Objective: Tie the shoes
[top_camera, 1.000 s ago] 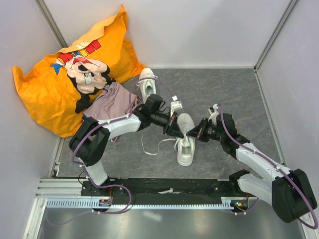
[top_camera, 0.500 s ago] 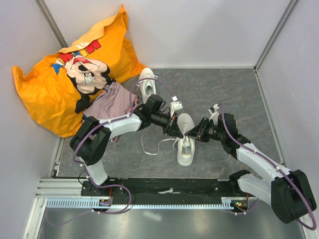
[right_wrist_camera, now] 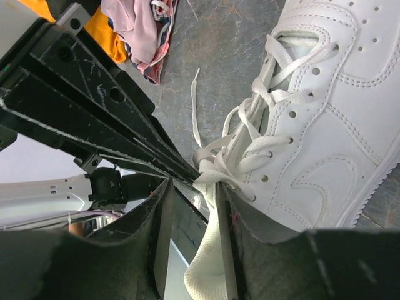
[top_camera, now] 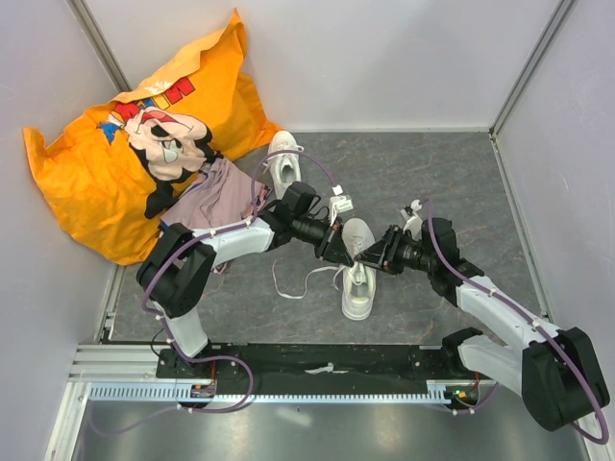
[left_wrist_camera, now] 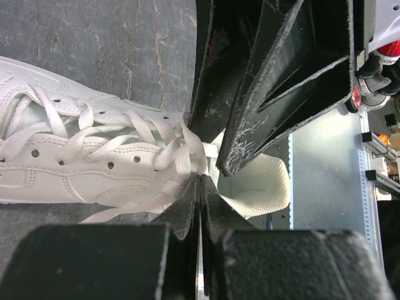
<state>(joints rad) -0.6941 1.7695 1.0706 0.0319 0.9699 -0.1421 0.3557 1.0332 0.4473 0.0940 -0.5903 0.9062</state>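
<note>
One white sneaker (top_camera: 357,274) lies mid-table, toe toward the back, with loose laces (top_camera: 288,283) trailing to its left. The other sneaker (top_camera: 282,158) lies at the back by the cushion. My left gripper (top_camera: 338,250) is at the near sneaker's tongue, and its jaws (left_wrist_camera: 201,179) are pressed shut on a lace (left_wrist_camera: 181,156) at the top eyelets. My right gripper (top_camera: 369,255) faces it from the right. It stands open (right_wrist_camera: 195,187) around the lace crossing (right_wrist_camera: 219,165) and the mesh tongue (right_wrist_camera: 206,269), and it grips nothing.
A large orange printed cushion (top_camera: 115,144) fills the back left corner. A pinkish folded garment (top_camera: 216,197) lies against it, close to the left arm. Grey walls close in the dark stone-patterned floor (top_camera: 452,182). The arm bases stand on a rail (top_camera: 317,370) at the near edge.
My right gripper has opened partway, hardly moving from its place. The left gripper and both sneakers stay about where they were.
</note>
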